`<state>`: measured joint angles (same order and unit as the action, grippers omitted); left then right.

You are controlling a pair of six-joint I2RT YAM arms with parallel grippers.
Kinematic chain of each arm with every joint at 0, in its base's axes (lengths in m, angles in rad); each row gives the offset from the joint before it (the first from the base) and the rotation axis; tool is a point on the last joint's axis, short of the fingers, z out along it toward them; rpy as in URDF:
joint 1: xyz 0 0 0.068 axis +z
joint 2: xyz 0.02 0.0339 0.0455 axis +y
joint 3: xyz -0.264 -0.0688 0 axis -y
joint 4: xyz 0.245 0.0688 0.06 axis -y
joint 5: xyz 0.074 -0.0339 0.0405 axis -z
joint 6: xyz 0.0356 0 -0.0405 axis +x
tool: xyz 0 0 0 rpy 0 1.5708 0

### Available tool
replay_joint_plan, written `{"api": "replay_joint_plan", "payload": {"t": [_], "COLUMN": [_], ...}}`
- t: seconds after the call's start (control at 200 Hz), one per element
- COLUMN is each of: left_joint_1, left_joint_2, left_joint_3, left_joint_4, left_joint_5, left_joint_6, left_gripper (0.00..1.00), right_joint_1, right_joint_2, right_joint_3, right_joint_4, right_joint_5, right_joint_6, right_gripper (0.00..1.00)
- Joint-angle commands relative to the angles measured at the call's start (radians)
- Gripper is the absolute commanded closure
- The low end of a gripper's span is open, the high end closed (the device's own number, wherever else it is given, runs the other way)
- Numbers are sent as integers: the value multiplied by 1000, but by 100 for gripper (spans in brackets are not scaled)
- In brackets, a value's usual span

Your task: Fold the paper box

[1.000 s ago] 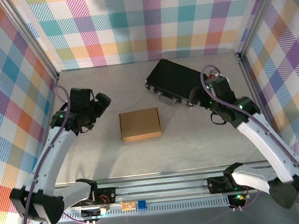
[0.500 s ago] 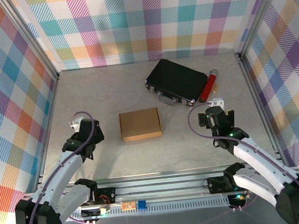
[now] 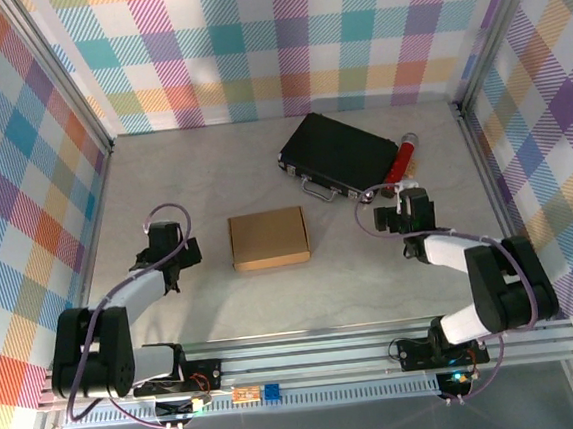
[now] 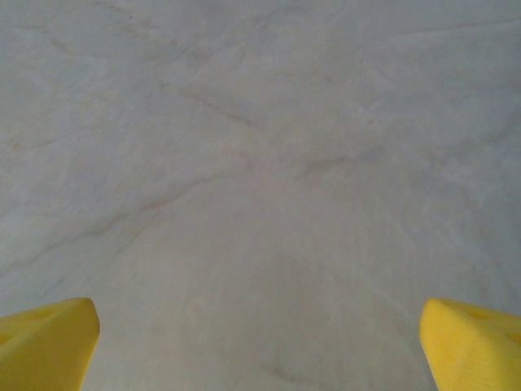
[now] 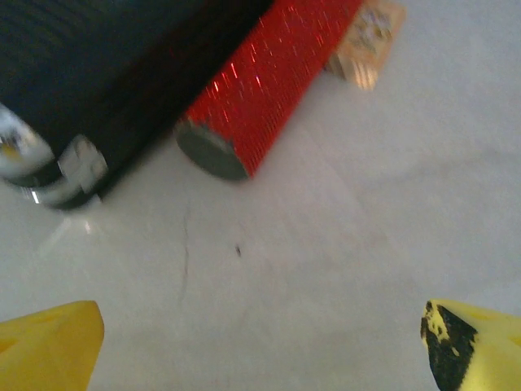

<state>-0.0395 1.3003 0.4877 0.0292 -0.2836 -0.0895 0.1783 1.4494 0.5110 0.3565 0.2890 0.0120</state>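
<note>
Marbled grey table (image 3: 343, 290) w/ flat brown paper box (image 3: 269, 238); left tool (image 4: 260, 346), right tool (image 5: 260, 346) both released.

One desk (image 3: 352, 279) carries one paper box (image 3: 269, 238), one black case (image 3: 340, 157), one red tube (image 3: 399, 160) and one small tan scrap (image 5: 370, 32). There are two arms (image 3: 137, 286), with two pairs of jaws and four yellow fingertips (image 4: 45, 342) in all.

Your left arm (image 3: 137, 288) and right arm (image 3: 450, 250) are white shells between black joints, each trailing a thin purple cable (image 3: 169, 209), and both end in yellow fingertips (image 4: 45, 342), the right gripper's (image 5: 260, 346) 3 o'clock one smudged black at its inner edge.
</note>
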Motion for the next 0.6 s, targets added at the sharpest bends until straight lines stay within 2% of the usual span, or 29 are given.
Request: {"api": "replay_joint_plan", "payload": {"t": [0.0, 0.155, 0.29, 0.335, 0.46, 0.595], "left_joint_1": [45, 70, 78, 77, 70, 68], "left_joint_2": [47, 85, 100, 98, 52, 2], "left_joint_3": [46, 31, -22, -22, -81, -145], "left_joint_4": [187, 321, 515, 513, 580, 648], "left_joint_5": [103, 150, 191, 194, 238, 197], "left_joint_6": [53, 64, 89, 91, 113, 101], "left_gripper": [0, 0, 0, 0, 0, 0], "right_joint_1": [-25, -105, -153, -152, -152, -150], "right_joint_2": [14, 28, 64, 84, 77, 79], "right_joint_3": [35, -49, -106, -130, -131, -120], "right_joint_4": [146, 339, 457, 529, 521, 506], "right_joint_5": [-96, -222, -254, -246, -243, -221], "right_joint_6": [-76, -55, -6, -5, -4, 1], "right_gripper": [1, 1, 1, 1, 1, 1]}}
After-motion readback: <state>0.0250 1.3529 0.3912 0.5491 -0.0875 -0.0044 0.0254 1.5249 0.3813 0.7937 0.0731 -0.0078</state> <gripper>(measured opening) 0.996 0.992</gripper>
